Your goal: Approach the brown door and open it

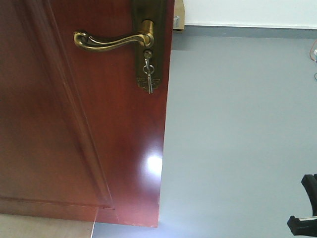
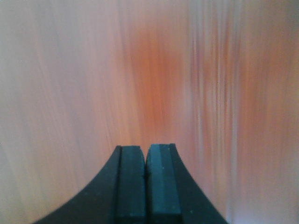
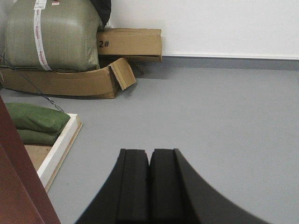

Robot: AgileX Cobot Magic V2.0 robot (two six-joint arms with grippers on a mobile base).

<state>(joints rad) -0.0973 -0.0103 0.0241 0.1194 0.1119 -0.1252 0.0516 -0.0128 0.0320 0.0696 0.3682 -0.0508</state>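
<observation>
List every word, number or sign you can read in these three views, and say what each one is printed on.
"2#" – on the side of the cardboard box by the wall, right wrist view.
Red print on the white strip down the green woven sack – too small to read.
White tag at the sack's top – blurred.
Brown door, lever handle, keys – no text visible.

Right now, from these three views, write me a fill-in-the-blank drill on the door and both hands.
1. The curved antique-brass lever handle on the glossy reddish-brown wooden door has ____ hanging from the lock beneath it.
2. The left hand faces a blurred reddish surface, and its dark pads are pressed ____.
3. The right hand points over the plain ____ floor.
4. Against the white wall lie ____ boxes and stuffed green sacks.

Missing words: keys; together; grey; cardboard
</observation>
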